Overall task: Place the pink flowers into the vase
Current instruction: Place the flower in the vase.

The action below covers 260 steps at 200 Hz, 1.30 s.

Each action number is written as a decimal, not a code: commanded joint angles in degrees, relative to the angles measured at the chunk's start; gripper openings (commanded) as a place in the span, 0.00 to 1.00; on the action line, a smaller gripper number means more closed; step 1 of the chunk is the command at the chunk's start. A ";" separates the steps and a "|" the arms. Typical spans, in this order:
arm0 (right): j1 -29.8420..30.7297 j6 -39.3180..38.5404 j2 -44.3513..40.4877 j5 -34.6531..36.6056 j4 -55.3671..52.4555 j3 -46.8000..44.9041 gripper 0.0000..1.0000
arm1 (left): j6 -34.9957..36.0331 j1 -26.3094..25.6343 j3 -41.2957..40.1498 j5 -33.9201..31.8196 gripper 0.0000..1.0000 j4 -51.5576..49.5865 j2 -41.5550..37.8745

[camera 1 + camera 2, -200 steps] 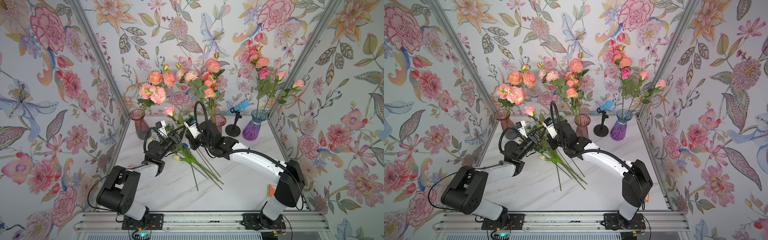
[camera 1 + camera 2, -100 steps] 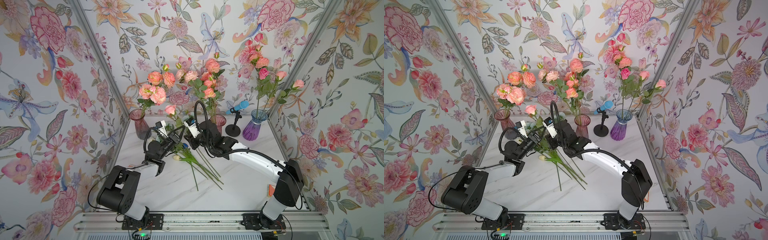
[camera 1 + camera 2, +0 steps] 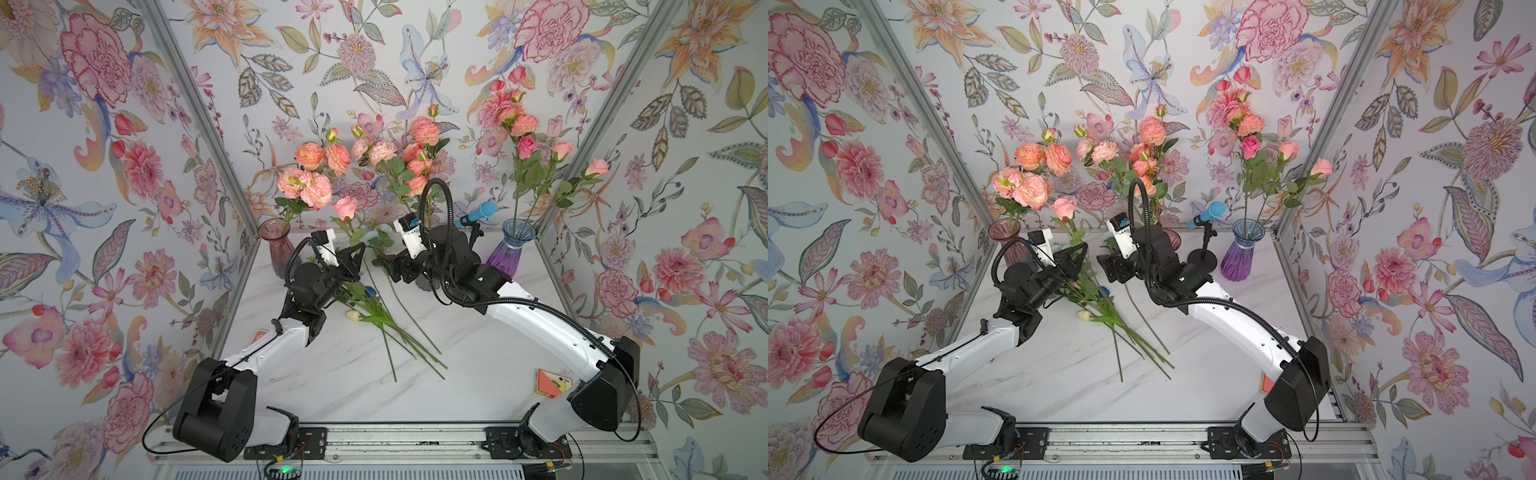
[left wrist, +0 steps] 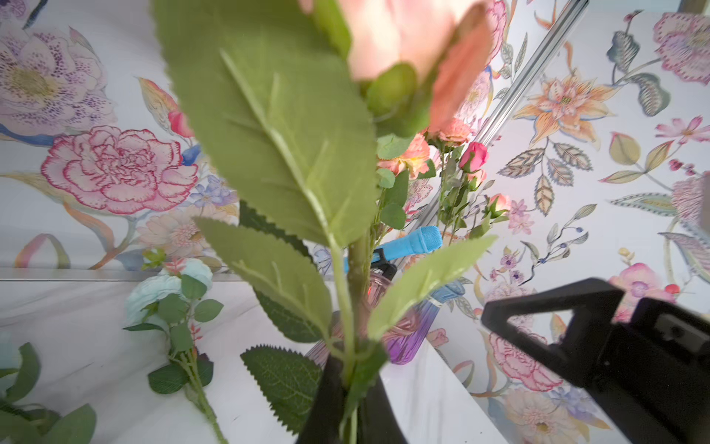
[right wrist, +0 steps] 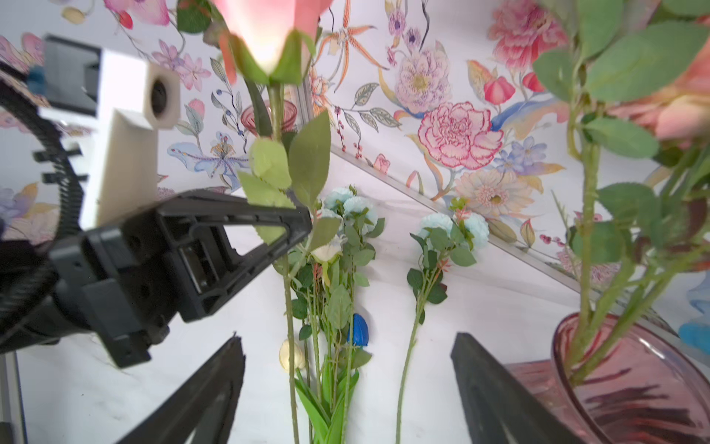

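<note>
Left gripper: mine, clenched on the green stem of one pink rose, just below its lowest leaves.
Right gripper: mine, released, jaws spread wide, facing the left gripper and apart from the stem.
Held rose: one, upright between my two grippers, bloom above both, over the worktop towards the middle of the back edge.
Vases: three along the back edge: a dark pink vase at the back left corner, a pink vase at mid-edge, a purple vase near the back right corner.
Pink flowers in vases: a bunch in each; the blooms overlap, so I cannot give an exact count.
Loose stems: pale blue and white, lying at the centre: one bundle and one single stem beside it.
Obstructions: my right arm hides most of the pink vase in both top views. One blue microphone on a black stand stands between the pink and purple vases.
Orange cards: two, one near the front right corner and one at the left edge, partly behind my left arm.
</note>
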 commanded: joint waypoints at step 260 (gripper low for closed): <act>-2.06 8.85 17.44 -5.71 5.75 22.50 0.00 | 16.47 -5.22 3.91 -8.87 0.59 -19.48 -8.89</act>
